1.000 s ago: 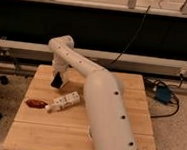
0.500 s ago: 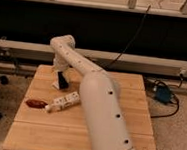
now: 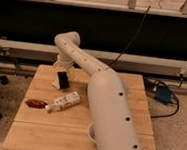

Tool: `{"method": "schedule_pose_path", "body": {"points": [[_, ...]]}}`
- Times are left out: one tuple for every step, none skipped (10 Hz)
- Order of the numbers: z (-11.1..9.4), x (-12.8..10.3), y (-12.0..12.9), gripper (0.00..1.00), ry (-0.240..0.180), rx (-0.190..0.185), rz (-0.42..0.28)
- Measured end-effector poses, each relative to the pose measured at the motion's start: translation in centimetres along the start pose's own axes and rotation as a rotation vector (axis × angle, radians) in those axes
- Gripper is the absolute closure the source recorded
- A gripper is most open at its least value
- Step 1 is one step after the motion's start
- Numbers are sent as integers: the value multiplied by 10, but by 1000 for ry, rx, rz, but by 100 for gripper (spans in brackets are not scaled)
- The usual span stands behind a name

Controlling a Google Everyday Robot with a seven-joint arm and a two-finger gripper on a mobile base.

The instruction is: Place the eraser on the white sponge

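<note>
- Wooden desk [image 3: 40, 134] in front of a dark wall panel; one white arm [image 3: 110, 116] reaches across it from the near right toward the far left corner.
- Pincer [image 3: 63, 75] sits at the far left of the desk, hanging low under the arm's wrist, over the boards.
- Eraser [image 3: 63, 79]: a small black block, seen directly beneath the wrist. It appears to be released from the pincer, fingers open above it, tilted a little off upright, long axis running roughly up and down. Whether its lower end touches the wood I cannot tell.
- White sponge [image 3: 56, 85]: only a pale sliver shows just below and slightly left of the eraser, close against it. Identification is uncertain; most of it may be hidden by the block.
- Key relation: the target lies almost straight under the released eraser, a touch to the near left. Judged: the coming move is up and away from the eraser.
- Other items: a long white bar with dark dots [image 3: 64, 101] lies diagonally near the desk's middle left, and a reddish-brown oblong object [image 3: 35, 103] rests at its left end. Both lie nearer than the pincer, apart from it.
- Risk, judged: a tilted block could topple off the pad.
</note>
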Motion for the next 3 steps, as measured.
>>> {"method": "schedule_pose_path", "body": {"points": [[-8, 1, 0, 20, 15, 0, -4], [-10, 0, -2, 20, 10, 0, -2], [-7, -1, -5, 20, 3, -2, -3]]}}
